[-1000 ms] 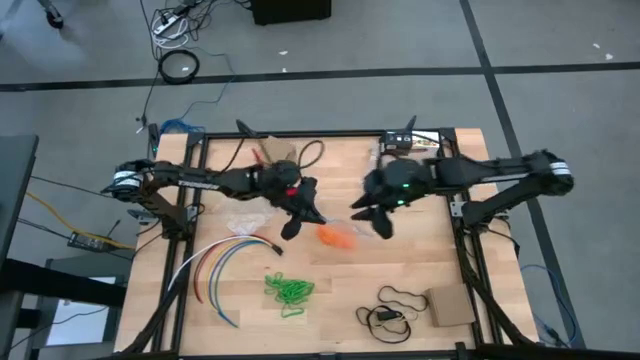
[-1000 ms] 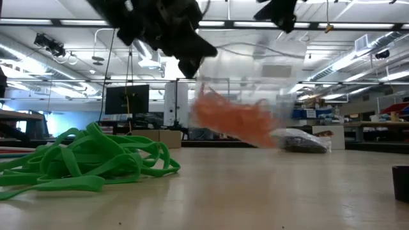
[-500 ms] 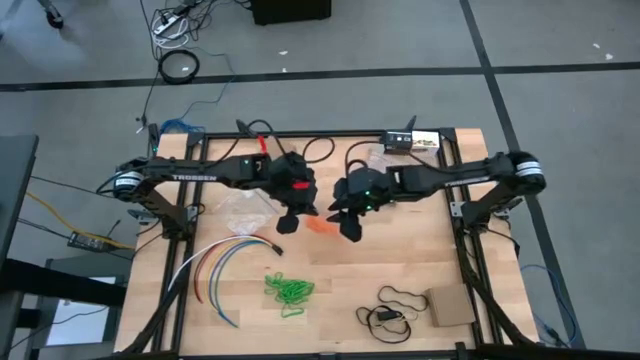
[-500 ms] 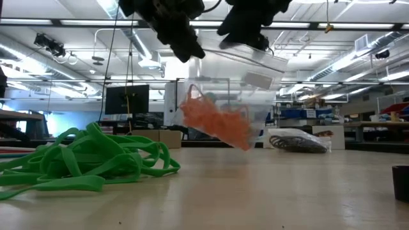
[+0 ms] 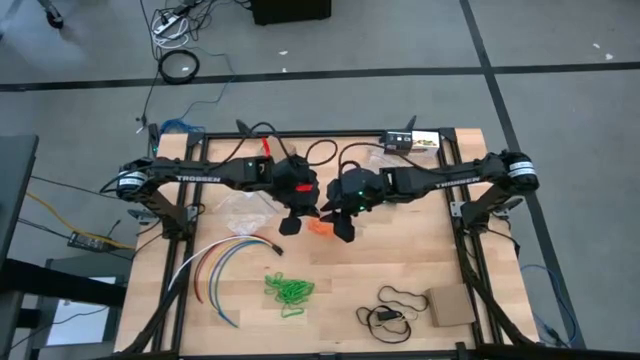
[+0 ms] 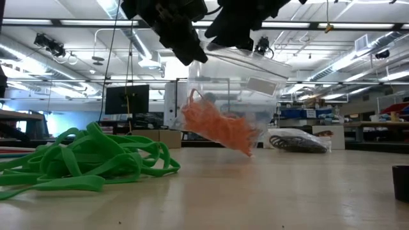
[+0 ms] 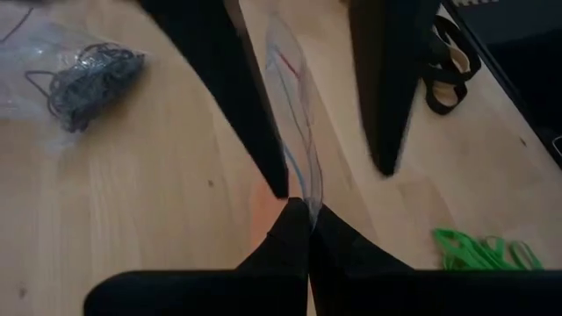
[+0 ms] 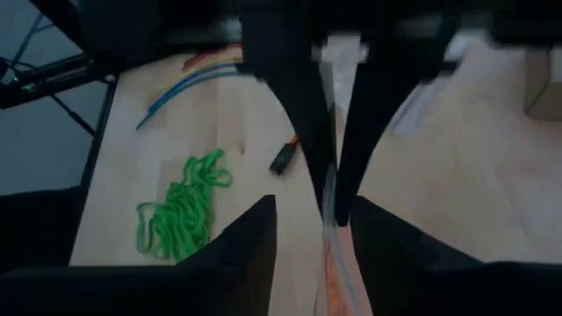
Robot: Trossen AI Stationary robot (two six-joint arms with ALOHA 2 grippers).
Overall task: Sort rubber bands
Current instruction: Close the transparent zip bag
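From above, the left gripper (image 5: 291,221) and right gripper (image 5: 338,222) are meeting over the middle of the wooden table (image 5: 420,255), with an orange clump (image 5: 318,228) showing between them. A heap of green rubber bands (image 5: 288,291) is lying nearer the front edge, beside curved coloured cables (image 5: 222,262).

At table height, a clear plastic bag (image 6: 231,102) is hanging from the left gripper, orange rubber bands (image 6: 216,126) sagging inside it just above the tabletop. A second bag of dark bands (image 6: 299,140) is resting farther back.

In the left wrist view, the left gripper's fingers (image 7: 290,241) are pressing together on the bag's edge.

In the right wrist view, the right gripper's fingers (image 8: 241,241) are standing apart either side of the bag.
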